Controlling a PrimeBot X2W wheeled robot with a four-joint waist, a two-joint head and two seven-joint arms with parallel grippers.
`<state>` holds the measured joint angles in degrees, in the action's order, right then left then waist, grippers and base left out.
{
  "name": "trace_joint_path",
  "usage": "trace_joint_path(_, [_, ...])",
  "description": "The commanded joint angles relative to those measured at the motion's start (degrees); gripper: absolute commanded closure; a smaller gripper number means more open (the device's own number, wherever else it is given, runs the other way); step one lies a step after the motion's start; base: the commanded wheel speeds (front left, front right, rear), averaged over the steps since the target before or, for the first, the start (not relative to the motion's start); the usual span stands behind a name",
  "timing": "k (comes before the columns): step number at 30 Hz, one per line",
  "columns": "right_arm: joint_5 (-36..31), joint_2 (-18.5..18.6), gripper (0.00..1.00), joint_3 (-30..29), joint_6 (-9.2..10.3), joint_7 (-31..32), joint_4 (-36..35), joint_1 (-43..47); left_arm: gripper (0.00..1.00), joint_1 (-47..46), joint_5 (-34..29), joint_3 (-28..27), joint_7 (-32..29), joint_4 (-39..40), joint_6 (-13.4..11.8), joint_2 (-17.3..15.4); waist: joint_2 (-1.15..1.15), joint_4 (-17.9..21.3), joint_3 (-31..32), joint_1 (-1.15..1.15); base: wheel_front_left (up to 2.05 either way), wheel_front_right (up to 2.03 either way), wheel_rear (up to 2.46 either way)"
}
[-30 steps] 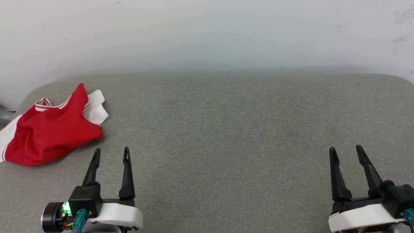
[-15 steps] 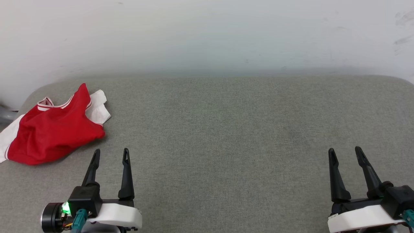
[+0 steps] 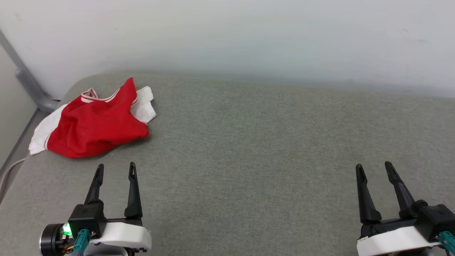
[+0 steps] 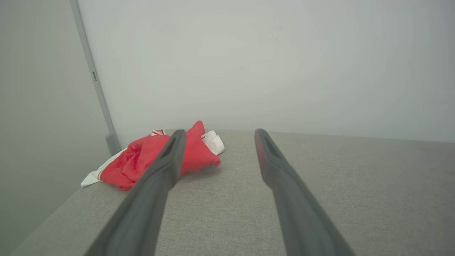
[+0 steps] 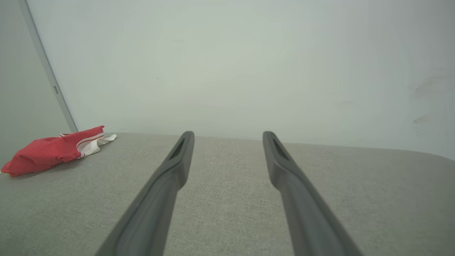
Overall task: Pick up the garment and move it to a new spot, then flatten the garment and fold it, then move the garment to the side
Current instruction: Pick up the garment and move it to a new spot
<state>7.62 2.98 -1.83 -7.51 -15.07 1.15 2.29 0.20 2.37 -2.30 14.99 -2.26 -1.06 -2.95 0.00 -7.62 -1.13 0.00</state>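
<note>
Our shirt (image 3: 96, 128) lies bunched in the far left corner of the counter (image 3: 249, 149). Our left end effector (image 3: 116, 165) and right end effector (image 3: 373, 164) are both spread apart and empty, ready to grab it.
</note>
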Motion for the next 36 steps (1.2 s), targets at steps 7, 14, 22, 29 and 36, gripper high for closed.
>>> trace_joint_path(7, [-0.4,-0.2,0.00,0.3,0.04,-0.1,-0.3,0.6,0.00,-0.5,0.8,-0.7,0.3,-0.3,0.2,0.1,0.00,-6.4,-0.3,0.00,0.00,0.00,0.00])
trace_joint_path(14, [-0.8,-0.2,0.00,0.8,0.04,-0.2,-0.2,0.3,0.00,-0.6,1.2,-1.0,0.3,-0.4,0.0,0.1,0.00,-11.8,-0.8,0.00,0.00,0.00,0.00])
trace_joint_path(22, [-1.2,-0.2,0.00,1.2,0.04,-0.1,-0.3,-0.3,0.00,-0.7,2.4,-1.3,0.3,-0.7,-0.2,0.1,0.00,-16.9,-1.6,0.00,0.00,0.00,0.00])
trace_joint_path(29, [-1.5,-0.2,0.00,1.9,0.04,-0.1,-0.1,-0.6,0.00,-0.5,3.2,-1.9,0.3,-0.9,-0.5,0.1,0.00,-19.6,-1.8,0.00,0.00,0.00,0.00])
trace_joint_path(36, [-1.8,-0.2,0.00,2.0,0.04,-0.1,-0.1,-0.6,0.00,0.1,3.9,-2.1,0.3,-1.0,-0.6,0.1,0.00,-20.3,-1.9,0.00,0.00,0.00,0.00])
